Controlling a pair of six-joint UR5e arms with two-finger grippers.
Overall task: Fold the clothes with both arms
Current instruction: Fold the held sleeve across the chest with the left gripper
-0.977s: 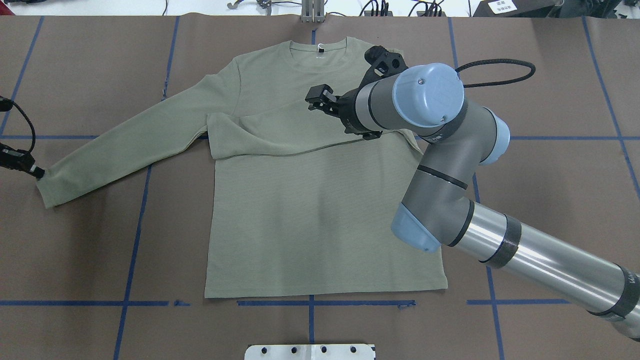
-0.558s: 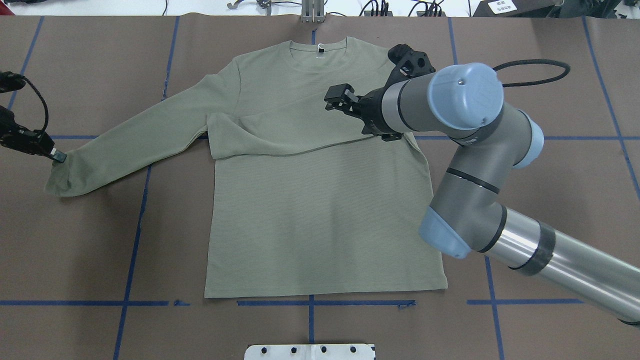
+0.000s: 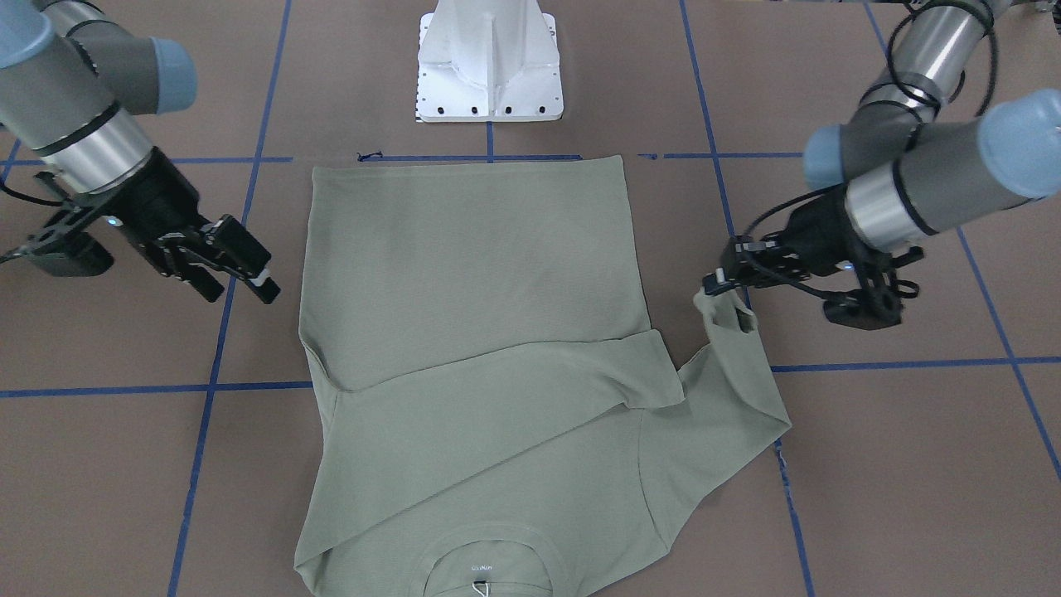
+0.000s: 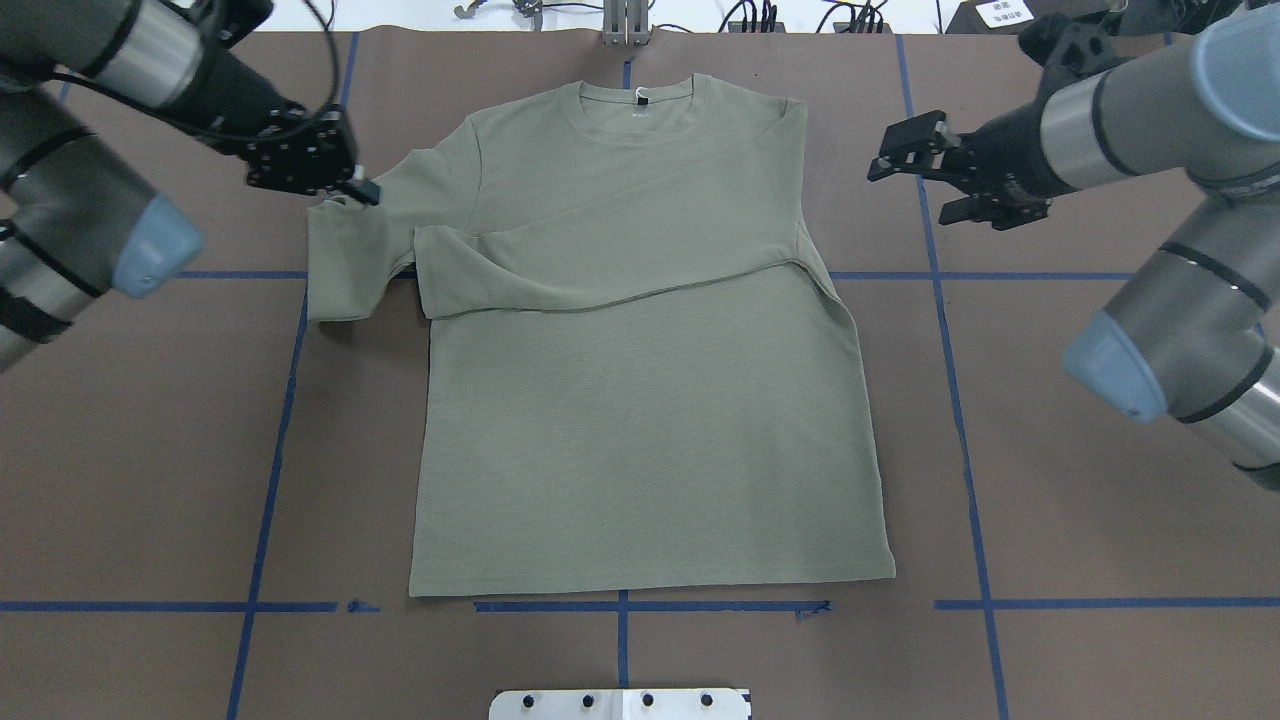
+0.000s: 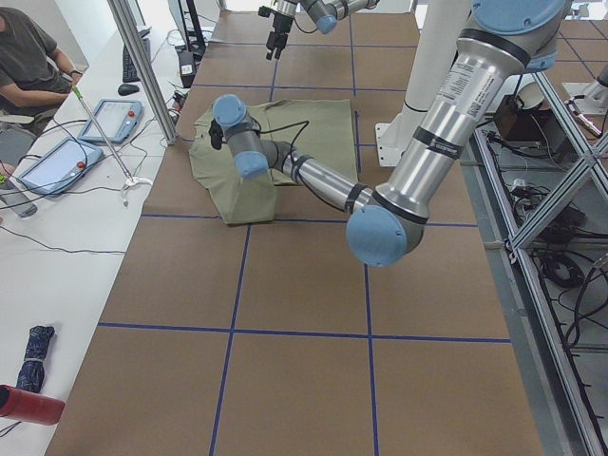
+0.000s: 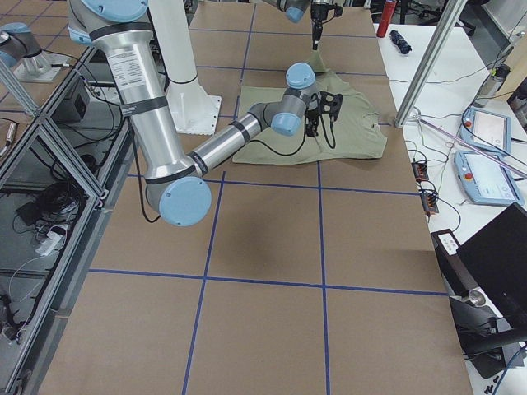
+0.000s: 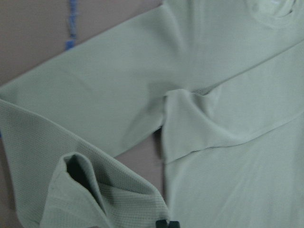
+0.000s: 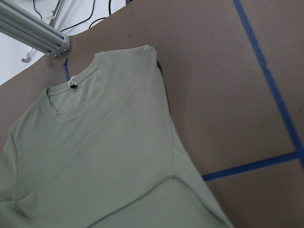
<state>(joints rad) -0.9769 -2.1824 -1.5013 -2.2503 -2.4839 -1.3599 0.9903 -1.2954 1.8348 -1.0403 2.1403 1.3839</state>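
Note:
The sage-green shirt point(image 4: 640, 420) lies flat, collar at the far edge; it also shows in the front view point(image 3: 472, 265). One sleeve is folded across the chest point(image 4: 600, 270). My left gripper point(image 4: 366, 192) is shut on the cuff of the other sleeve and holds it raised near the shoulder, so that sleeve point(image 4: 345, 265) doubles back. In the front view the left gripper point(image 3: 713, 286) pinches the cuff point(image 3: 729, 319). The left wrist view shows the open cuff point(image 7: 78, 187). My right gripper point(image 4: 912, 185) is open and empty beside the shirt's other shoulder; it also shows in the front view point(image 3: 242, 290).
The brown table cover carries blue tape lines point(image 4: 270, 450). The white pedestal base point(image 3: 489, 75) stands at the near edge behind the hem. An aluminium post point(image 4: 625, 25) and cables lie past the collar. An operator point(image 5: 28, 57) sits by tablets at a side table.
My left gripper has carried the sleeve cuff from the far left in toward the shoulder, doubling the sleeve. My right arm has drawn back off the chest to the right, still open.

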